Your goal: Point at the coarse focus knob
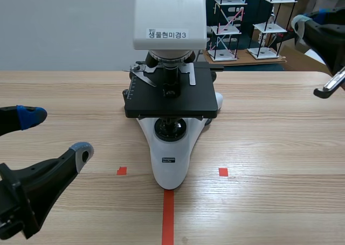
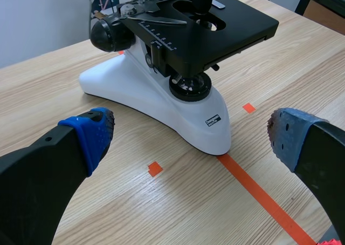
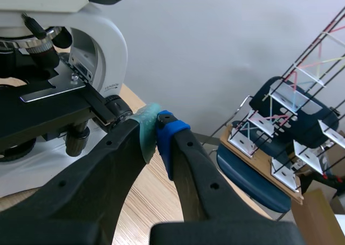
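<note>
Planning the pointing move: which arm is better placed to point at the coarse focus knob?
Probably the right. The right gripper is shut, a pointing shape, its tips aimed near a black knob on the side of the microscope. The left gripper is open, low, short of it.

Glossy white plastic microscope base (image 1: 170, 167), matt blk stage (image 1: 188, 100), shiny metal clip (image 1: 143, 75), matt wood-grain table (image 1: 269, 148).

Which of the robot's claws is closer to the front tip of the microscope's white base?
Left. The left gripper is low and open, just left of the white base; the right gripper is shut and raised, up to the right of the microscope.
</note>
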Controlling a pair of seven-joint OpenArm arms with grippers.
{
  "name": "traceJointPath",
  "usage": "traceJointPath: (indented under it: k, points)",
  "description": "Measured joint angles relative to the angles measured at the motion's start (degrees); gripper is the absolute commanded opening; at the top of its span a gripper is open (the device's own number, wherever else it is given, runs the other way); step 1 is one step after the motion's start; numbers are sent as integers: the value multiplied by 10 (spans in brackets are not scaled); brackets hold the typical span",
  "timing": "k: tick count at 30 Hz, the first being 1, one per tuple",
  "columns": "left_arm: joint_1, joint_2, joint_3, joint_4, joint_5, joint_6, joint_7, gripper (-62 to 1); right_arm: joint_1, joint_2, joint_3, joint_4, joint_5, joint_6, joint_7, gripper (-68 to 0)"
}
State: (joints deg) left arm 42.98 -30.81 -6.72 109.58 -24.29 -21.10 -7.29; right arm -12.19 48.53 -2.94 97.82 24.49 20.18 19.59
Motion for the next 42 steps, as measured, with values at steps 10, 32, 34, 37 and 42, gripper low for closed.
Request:
traceJointPath:
  k: [10, 32, 34, 37, 42]
  points:
    - [0, 0, 0, 0, 0, 0, 0, -7, 238, 26, -184, -128, 0, 0, -2, -658]
    - [0, 0, 0, 0, 0, 0, 0, -7, 541, -40, -475, -294, -11, 30, -83, -658]
    - [0, 0, 0, 0, 0, 0, 0, -7, 549, -45, -487, -298, -11, 37, -83, -658]
    - [0, 0, 0, 0, 0, 0, 0, -7, 555, -55, -495, -303, -11, 63, -89, -658]
    - [0, 0, 0, 0, 0, 0, 0, -7, 555, -70, -495, -303, -11, 63, -107, -658]
